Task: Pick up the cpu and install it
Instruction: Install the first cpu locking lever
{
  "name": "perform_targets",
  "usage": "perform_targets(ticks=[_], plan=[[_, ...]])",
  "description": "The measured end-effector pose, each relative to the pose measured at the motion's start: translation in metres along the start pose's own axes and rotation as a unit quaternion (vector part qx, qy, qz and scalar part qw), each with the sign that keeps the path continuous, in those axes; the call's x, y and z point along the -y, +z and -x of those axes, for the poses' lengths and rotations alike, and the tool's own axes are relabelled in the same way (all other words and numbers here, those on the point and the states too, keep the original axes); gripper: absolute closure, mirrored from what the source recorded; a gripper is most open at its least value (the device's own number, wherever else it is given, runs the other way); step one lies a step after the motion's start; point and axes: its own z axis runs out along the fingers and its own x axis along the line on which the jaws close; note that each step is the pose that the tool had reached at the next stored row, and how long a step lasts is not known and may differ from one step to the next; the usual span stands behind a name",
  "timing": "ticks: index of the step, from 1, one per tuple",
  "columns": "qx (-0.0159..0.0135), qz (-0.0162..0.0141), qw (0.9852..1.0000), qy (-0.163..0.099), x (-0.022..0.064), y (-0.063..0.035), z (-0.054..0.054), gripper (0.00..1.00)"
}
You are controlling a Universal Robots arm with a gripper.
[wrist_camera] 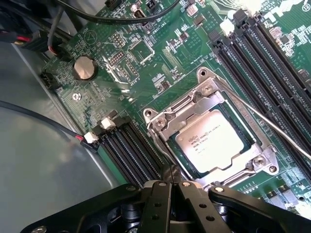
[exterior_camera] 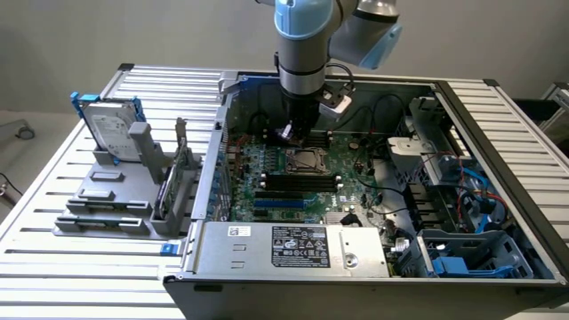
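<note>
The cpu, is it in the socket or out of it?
In. The cpu lies flat inside the metal frame of the motherboard socket, printed silver top facing up; the shut gripper is not holding it.

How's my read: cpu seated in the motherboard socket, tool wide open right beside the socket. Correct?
Not quite. The tool is shut, fingers pressed together, not wide open; the wrist view shows it. The rest holds: the cpu sits in the motherboard socket, with the tool right beside the socket.
</note>
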Motion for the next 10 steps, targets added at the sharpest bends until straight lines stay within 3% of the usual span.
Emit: perform_targets(ticks=[10], plan=[[0.0001,-0.0017,1.0,-0.009,-0.0051,0.0011,-0.0037,0.89]])
